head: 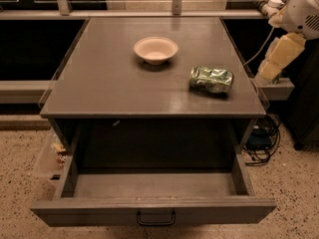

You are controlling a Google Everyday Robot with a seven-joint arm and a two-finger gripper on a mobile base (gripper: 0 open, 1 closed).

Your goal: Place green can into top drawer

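1. Top drawer [99, 214]: it stands pulled out, below and to the front-left of the green can [211, 79]. Its grey floor shows nothing on it. The black loop handle [156, 218] sits at the middle of the front panel, well below the can and to its left.
2. Cream bowl [156, 49]: it stands upright on the grey cabinet top [109, 83], behind and to the left of the can, and well apart from it.
3. Green can: it lies on its side on the cabinet top, near the right front corner, with its long axis running roughly left to right. The drawer opening lies directly below and in front of it. The body is visibly dented.
   - I judge it light and thin-walled, so it is likely to buckle further under a hard squeeze.
   - The glossy skin looks slippery, and the rounded body may roll if I nudge it.
   - I would take hold from above, across the middle of the body, closing front to back with gentle force.
4. My gripper [273, 66]: it hangs to the right of the can and slightly behind it, just past the right edge of the cabinet top and clear of the can. Nothing is seen in it. I cannot tell whether it is open or closed.
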